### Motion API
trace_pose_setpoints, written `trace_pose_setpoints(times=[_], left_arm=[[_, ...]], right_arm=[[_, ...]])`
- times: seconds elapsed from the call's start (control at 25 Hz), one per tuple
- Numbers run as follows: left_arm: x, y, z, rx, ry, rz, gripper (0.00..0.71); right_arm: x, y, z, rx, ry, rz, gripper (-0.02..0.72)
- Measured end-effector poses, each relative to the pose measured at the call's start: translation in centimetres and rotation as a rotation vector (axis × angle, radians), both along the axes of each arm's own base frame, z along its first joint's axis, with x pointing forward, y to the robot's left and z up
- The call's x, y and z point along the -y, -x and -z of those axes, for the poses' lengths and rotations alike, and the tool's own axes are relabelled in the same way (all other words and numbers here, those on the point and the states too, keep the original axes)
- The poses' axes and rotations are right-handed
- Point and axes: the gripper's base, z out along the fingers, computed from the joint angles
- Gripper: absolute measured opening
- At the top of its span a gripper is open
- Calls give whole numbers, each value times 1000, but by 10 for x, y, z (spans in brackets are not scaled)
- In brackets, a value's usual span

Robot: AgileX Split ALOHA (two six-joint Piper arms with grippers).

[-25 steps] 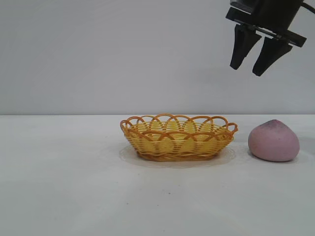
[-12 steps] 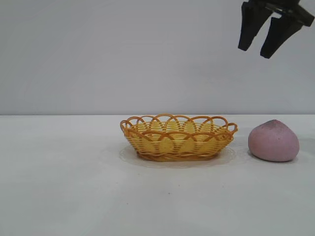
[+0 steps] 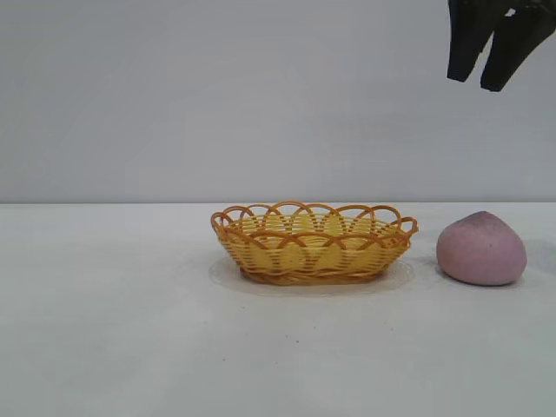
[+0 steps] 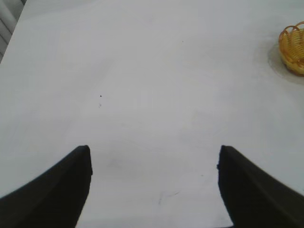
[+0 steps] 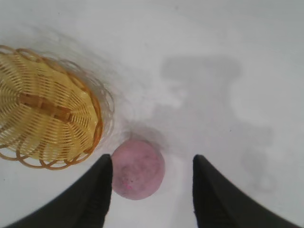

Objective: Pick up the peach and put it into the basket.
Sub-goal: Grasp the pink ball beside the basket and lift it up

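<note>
Hovering high above peach (image 3: 481, 249), right hand (image 3: 489, 52) half-open, empty; descent off-centre risks nudging fruit toward basket (image 3: 313, 242) beside it.

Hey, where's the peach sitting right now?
In the exterior view the peach rests on the white table at the right, just beside the basket but apart from it, with the right pincer high above it.

- right gripper (image 3: 488, 76): cut off by the exterior view's top edge; only two dark fingers show
- basket (image 4: 294, 47): cropped at the left wrist view's edge
</note>
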Motion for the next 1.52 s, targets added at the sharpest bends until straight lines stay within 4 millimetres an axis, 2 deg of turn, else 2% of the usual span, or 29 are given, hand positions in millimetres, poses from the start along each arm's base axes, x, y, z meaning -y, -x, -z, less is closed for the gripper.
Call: trace_pose_setpoints(times=[0.16, 0.2, 0.28, 0.48, 0.68, 1.08, 1.12, 1.2, 1.32, 1.4, 1.52], left_arm=[[0, 0, 0, 0, 0, 0, 534], [0, 0, 0, 0, 0, 0, 534], [0, 0, 0, 0, 0, 0, 534], [0, 0, 0, 0, 0, 0, 534], [0, 0, 0, 0, 0, 0, 534], [0, 0, 0, 0, 0, 0, 534], [0, 0, 0, 0, 0, 0, 534], [0, 0, 0, 0, 0, 0, 534], [0, 0, 0, 0, 0, 0, 534], [0, 0, 0, 0, 0, 0, 534], [0, 0, 0, 0, 0, 0, 534]], right_arm=[[0, 14, 23, -98, 11, 13, 363], [-1, 17, 29, -122, 14, 8, 319], [-6, 24, 39, -157, 25, -8, 328], [-17, 35, 53, -205, 36, -39, 328], [-15, 33, 66, -182, 50, -24, 328], [-17, 20, 111, -213, 57, 5, 328], [-18, 20, 114, -222, 57, 5, 265], [-18, 19, 120, -239, 58, 6, 197], [-18, 21, 121, -258, 58, -2, 57], [-18, 22, 120, -271, 58, -7, 0], [-19, 18, 113, -270, 54, -15, 0]])
